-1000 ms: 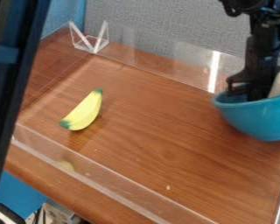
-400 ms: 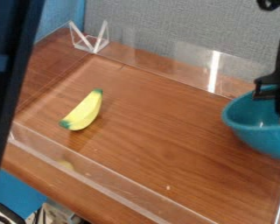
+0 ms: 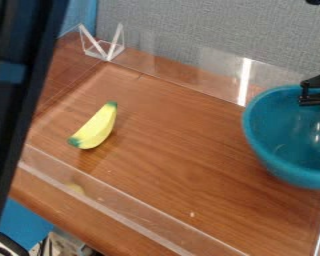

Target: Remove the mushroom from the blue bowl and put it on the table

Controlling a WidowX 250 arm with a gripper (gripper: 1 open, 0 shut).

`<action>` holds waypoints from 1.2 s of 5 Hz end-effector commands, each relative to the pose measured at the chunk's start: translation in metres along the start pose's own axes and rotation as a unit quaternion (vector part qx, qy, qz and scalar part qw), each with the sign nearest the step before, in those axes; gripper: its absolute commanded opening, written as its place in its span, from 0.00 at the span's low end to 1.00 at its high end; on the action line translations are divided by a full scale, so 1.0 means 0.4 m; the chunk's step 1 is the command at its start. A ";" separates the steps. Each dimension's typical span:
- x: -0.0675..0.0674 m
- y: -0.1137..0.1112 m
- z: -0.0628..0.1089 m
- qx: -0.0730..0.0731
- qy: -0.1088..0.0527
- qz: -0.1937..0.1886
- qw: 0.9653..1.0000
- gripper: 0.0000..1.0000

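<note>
While your pincer (image 3: 319, 97) hangs at the far right edge of the view, only a dark sliver of it shows, pointing down over the back rim of the blue bowl (image 3: 263, 140). Most of it is cut off by the frame. Its tips are pressed together, but you cannot tell from this angle whether they are pinching anything or touching the rim.

Your blue bowl sits at the right side of the surface (image 3: 176, 150), partly out of view, with its open mouth turned toward the camera so you see well into its glossy inside. Look for the mushroom and you will not make it out clearly: there is a pale blur inside the bowl near the right border, just under the pincer, too smeared to name with any certainty. No mushroom lies on the bare wood that you can see.

Well apart from the bowl, toward the left, a yellow banana (image 3: 93, 126) with a green tip lies flat on the surface, its length running diagonally. Low clear acrylic walls (image 3: 190, 65) run along the edges of the wood, and a small clear triangular stand (image 3: 103, 42) is in the back left corner. A dark, out-of-focus post (image 3: 16, 100) crosses the left foreground and hides that side.
</note>
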State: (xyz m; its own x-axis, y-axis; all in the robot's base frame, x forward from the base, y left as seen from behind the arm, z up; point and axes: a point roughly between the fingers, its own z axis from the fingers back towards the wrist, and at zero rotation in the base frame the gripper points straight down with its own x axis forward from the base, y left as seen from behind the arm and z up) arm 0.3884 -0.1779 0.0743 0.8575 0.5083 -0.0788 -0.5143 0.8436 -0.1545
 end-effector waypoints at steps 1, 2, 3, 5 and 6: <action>0.024 -0.068 0.085 -0.056 -0.020 -0.008 0.998 0.00; 0.031 -0.059 0.142 -0.095 -0.016 0.010 0.995 0.00; 0.018 -0.041 0.218 -0.106 -0.029 -0.034 0.993 0.00; 0.030 0.158 0.346 -0.121 -0.043 -0.074 0.989 0.00; 0.052 0.292 0.357 -0.123 -0.029 -0.108 0.986 0.00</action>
State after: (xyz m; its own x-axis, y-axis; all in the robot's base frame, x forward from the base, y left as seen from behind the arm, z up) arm 0.3477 -0.0387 0.1688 0.9342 0.3549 -0.0364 -0.3423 0.8631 -0.3714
